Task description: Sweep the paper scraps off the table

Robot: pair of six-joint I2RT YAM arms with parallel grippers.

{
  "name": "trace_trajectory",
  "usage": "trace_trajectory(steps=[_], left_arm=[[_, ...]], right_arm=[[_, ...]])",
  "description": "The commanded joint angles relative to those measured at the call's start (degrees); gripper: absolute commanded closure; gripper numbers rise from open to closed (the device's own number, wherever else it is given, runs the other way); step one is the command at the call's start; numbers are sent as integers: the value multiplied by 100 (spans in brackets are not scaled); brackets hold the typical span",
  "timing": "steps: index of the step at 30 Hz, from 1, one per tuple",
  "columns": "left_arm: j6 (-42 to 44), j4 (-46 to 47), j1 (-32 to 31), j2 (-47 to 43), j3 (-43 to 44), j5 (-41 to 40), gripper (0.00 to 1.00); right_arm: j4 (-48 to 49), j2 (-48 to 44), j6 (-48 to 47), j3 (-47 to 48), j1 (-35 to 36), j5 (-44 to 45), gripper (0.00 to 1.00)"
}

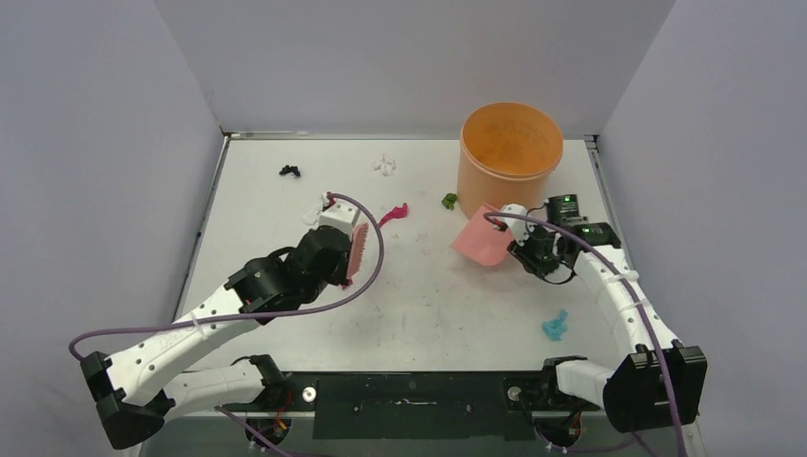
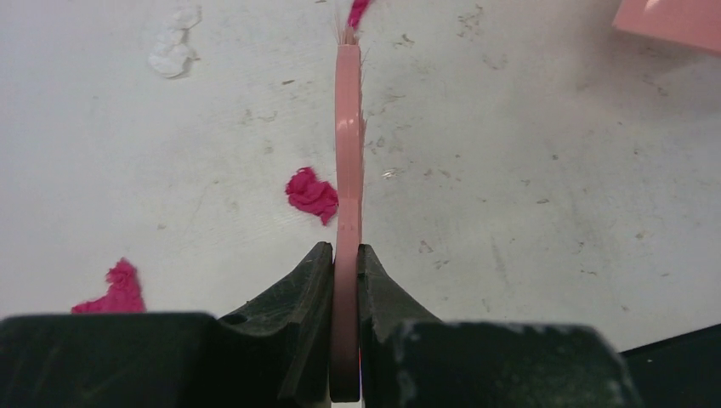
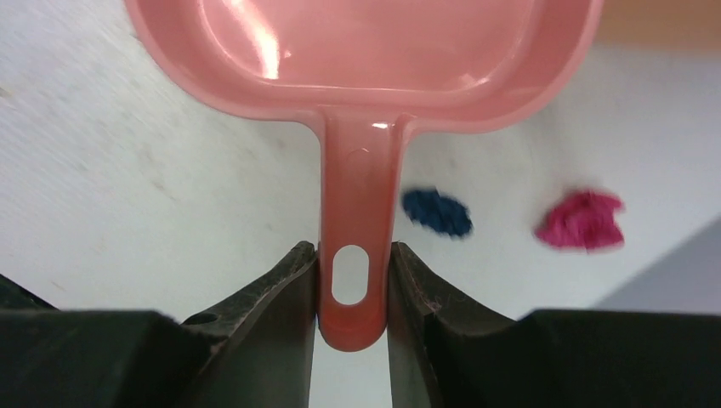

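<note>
My left hand (image 2: 344,259) is pinching the brush (image 2: 347,153), which I see edge-on, with its bristles mostly hidden. My right hand (image 3: 353,255) is pinching the handle of the dustpan (image 3: 366,51), and the frame cuts off the pan's front. On the table (image 1: 428,314), a black scrap (image 1: 290,171) and a white scrap (image 1: 384,166) lie near the far edge. A green scrap (image 1: 448,200) sits beside the bucket (image 1: 509,152), a magenta scrap (image 1: 393,213) is near the brush, and a light blue scrap (image 1: 555,326) lies toward the near right corner. Bare table lies between the arms.
</note>
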Motion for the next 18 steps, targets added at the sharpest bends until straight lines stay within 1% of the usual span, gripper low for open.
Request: trace_trajectory(steps=[1, 2, 4, 8, 10, 12, 15, 18], left_arm=[[-109, 1262, 56, 423, 364, 1086, 100], [-279, 1591, 55, 545, 329, 1327, 100], [-736, 2354, 50, 807, 214, 1713, 100], [-1629, 3798, -81, 1584, 157, 2261, 100], [-1935, 4477, -202, 2083, 323, 2425, 100], [-2085, 5050, -351, 2632, 646, 2564, 100], [-2226, 5575, -591, 3459, 1229, 2710, 100], [-2465, 5984, -756, 4223, 1841, 2844, 100]], right_arm=[[-1201, -359, -1447, 472, -1660, -725, 95], [-1407, -365, -1750, 593, -2317, -919, 95], [-1765, -313, -2367, 859, -3279, -1250, 95], [-2232, 63, -3095, 1340, -5249, -1877, 95], [-2583, 415, -3478, 1703, -6184, -2245, 95], [-3046, 897, -3846, 2153, -6967, -2586, 95], [-3128, 1506, -3681, 2610, -7658, -2721, 95], [-3125, 1777, -3754, 2695, -7955, -2730, 95]])
